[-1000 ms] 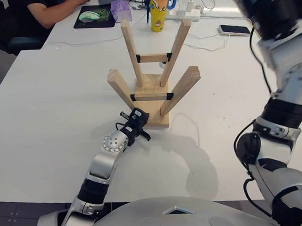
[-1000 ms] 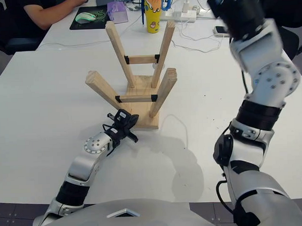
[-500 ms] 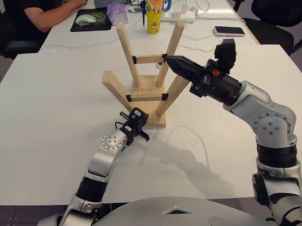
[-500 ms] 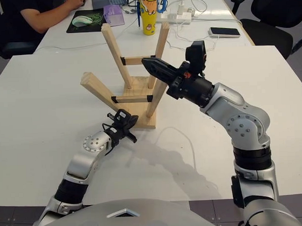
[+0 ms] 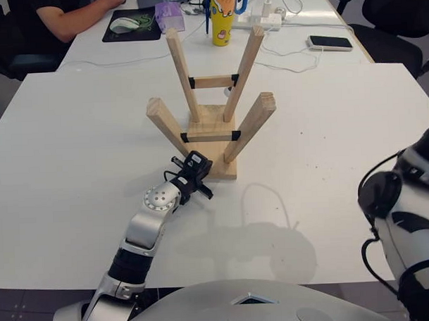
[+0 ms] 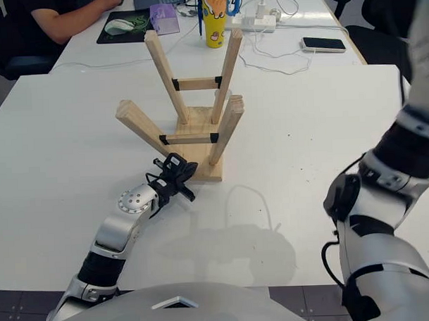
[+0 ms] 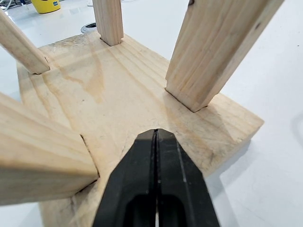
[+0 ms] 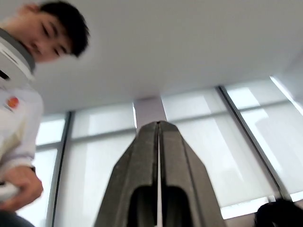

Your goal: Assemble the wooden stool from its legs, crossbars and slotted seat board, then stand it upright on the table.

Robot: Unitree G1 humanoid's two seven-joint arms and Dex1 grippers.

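white table (image 5: 73, 137) bears the upturned stool (image 5: 212, 120); left claw (image 7: 155, 131) and right claw (image 8: 158, 124) both pressed together.

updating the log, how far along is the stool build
Done: legs and crossbars sit joined to the seat board. In hand: nothing; the left gripper, shut, is at the board's near edge, and the right gripper, shut, points at the ceiling. Left: the stool stands legs-up, so flip it upright.

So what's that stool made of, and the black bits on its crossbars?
Stool: pale, unpainted wood, seemingly unvarnished; grain lines and a matte surface show. Black bits: probably plastic or rubber sleeves, but too small to tell.
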